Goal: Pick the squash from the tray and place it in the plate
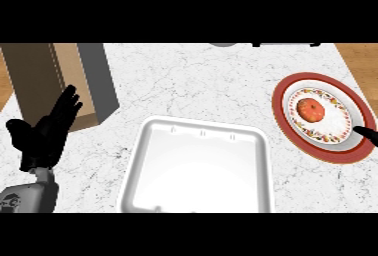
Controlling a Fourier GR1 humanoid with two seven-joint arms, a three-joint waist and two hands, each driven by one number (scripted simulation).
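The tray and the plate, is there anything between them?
No. In the head view only bare counter lies between the tray and the plate; the squash sits on the plate.

Single head view, looking steeply down on the marble counter from close above. White tray lies toward 6 o'clock, plate at 3 o'clock, left hand at 9 o'clock.

right hand: mostly cut off at right edge | fingers perhaps straight
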